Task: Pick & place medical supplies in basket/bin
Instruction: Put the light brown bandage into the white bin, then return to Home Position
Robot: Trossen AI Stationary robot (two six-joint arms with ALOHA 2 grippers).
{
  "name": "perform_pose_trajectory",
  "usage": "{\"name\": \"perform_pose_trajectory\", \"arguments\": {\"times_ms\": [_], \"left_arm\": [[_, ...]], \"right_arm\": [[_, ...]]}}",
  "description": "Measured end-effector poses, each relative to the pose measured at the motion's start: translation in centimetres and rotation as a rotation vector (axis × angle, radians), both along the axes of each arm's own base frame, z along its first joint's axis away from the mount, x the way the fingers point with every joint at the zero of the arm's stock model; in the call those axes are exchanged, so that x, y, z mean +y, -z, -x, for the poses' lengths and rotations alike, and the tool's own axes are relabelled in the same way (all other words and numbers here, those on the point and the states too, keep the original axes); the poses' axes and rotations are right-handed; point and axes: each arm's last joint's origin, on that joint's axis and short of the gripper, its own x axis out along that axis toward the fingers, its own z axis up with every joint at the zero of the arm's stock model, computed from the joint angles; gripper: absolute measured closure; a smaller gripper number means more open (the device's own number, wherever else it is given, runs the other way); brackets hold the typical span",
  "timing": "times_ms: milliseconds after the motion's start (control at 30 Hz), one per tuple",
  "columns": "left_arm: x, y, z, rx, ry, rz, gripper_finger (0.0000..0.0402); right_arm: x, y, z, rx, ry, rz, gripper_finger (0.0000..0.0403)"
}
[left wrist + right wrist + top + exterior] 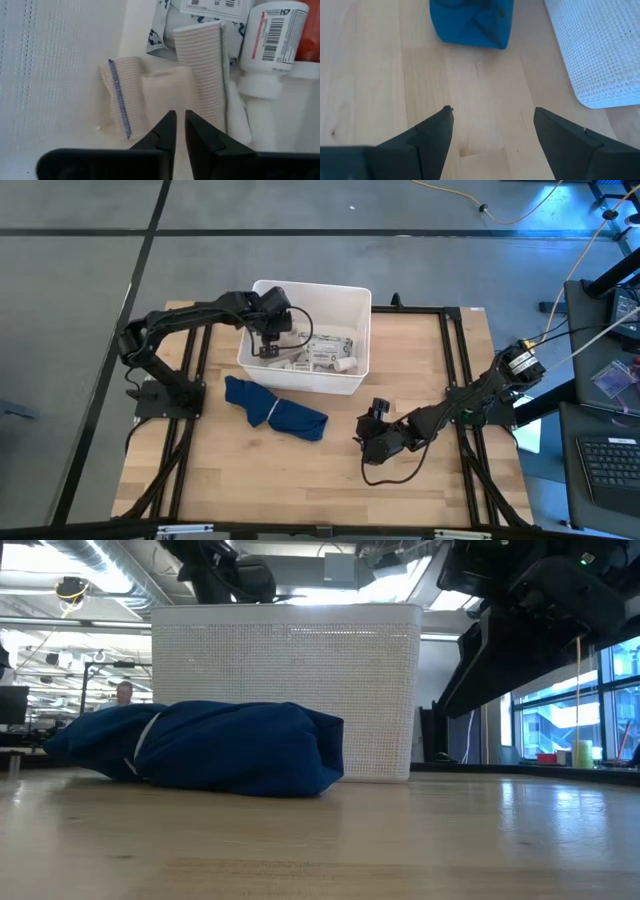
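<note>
Inside white perforated plastic tub (355, 298) at table's far side lay ribbed beige bandage rolls (202, 65), white barcode-labelled vial (272, 37), printed packets. Left gripper (180, 131) hung over them, fingers nearly shut, empty. Right gripper (492, 125) gaped above bare wood near crumpled blue cloth (275, 408).

Wooden table (420, 380) under white basket (355, 300), blue cloth (275, 410)

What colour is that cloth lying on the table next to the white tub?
Dark blue. The cloth shows best in the high view, in front of the tub.
</note>
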Motion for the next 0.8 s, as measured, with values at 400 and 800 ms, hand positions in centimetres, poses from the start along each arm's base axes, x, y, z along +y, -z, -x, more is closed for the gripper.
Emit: {"name": "perform_pose_trajectory", "arguments": {"times_ms": [400, 800], "left_arm": [[-0.1, 0.0, -0.1, 0.001, 0.005, -0.008, 0.0286], [-2.9, -11.3, 2.8, -0.447, -0.048, -0.005, 0.0282]], "right_arm": [[0.0, 0.0, 0.0, 0.006, -0.005, -0.004, 0.0126], [-0.6, -3.3, 1.2, -0.059, -0.043, -0.007, 0.0126]]}}
